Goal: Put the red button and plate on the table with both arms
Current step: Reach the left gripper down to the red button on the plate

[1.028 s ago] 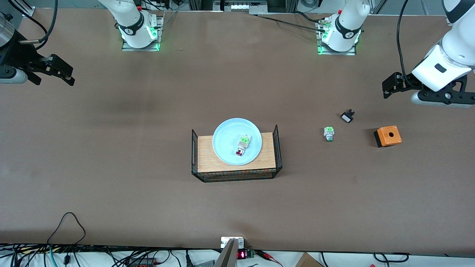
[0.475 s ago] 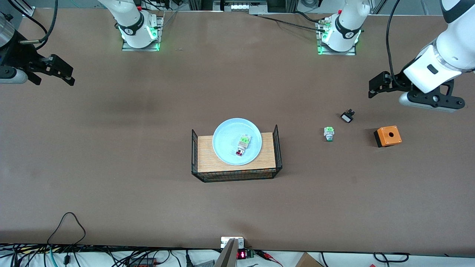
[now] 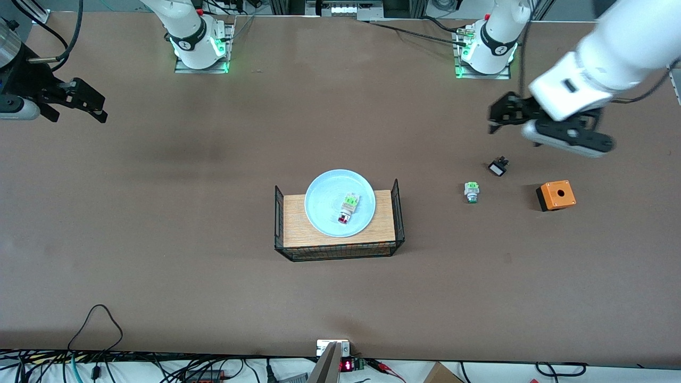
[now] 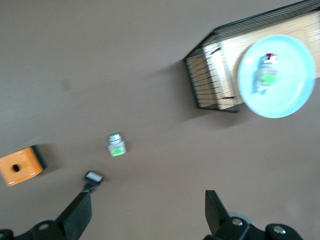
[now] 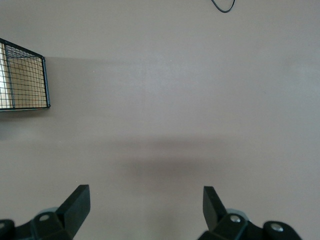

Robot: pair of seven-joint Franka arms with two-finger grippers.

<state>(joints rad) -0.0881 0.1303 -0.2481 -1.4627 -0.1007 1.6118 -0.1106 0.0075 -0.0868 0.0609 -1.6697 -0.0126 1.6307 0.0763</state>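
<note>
The red button [image 3: 347, 208] is lying on its side in the pale blue plate [image 3: 324, 219], red cap toward the front camera and green block toward the robots' bases, and the plate is sitting on the small wooden tray with black wire sides [image 3: 298, 226] near the middle of the bench [image 3: 159, 266]. The left gripper [image 3: 500, 113] is hanging in the air with its jaws spread wide and gripping nothing, over bare bench toward the left arm's end, not far from the edge where the bases stand; the button and plate are lying well apart from it, toward the bench's middle and nearer the front camera. In the left wrist view the left gripper's fingers [image 4: 80, 216] are framing open bench, with the plate [image 4: 295, 97] and the button [image 4: 265, 75] far off near the picture's margin. Below the left gripper on the bench are lying a small black-and-white switch [image 3: 498, 167], a green-capped switch [image 3: 471, 192] and an orange box with a round hole [image 3: 556, 195]. The right gripper [image 3: 85, 103] is waiting over the right arm's end of the bench, its jaws also parted and empty; the right wrist view is showing only bare bench between them and a corner of the tray [image 5: 25, 80], so the button is well apart from this gripper too.
</note>
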